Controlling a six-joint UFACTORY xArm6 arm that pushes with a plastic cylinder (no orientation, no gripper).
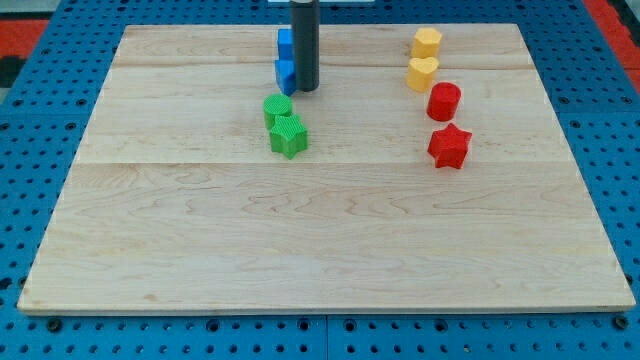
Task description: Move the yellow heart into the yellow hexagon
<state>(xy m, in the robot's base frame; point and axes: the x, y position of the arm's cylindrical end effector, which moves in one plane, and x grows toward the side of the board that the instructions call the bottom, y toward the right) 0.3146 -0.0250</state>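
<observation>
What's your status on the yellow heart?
My tip beside blue blocks, far left of target. Yellow heart already touching yellow hexagon. Nothing between them.

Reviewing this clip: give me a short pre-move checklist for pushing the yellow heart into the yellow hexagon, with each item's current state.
1. Both targets visible: ok. The yellow heart lies just below the yellow hexagon at the view's upper right.
2. Heart against hexagon: cannot tell; they look touching or nearly so.
3. My tip placed behind the heart: not ok. It is far to the view's left, beside the blue blocks and above the green blocks.
4. Push side reachable: not ok. The red cylinder sits close below the heart, with the red star further down.
5. Board between my tip and the heart free of blocks: ok.
</observation>
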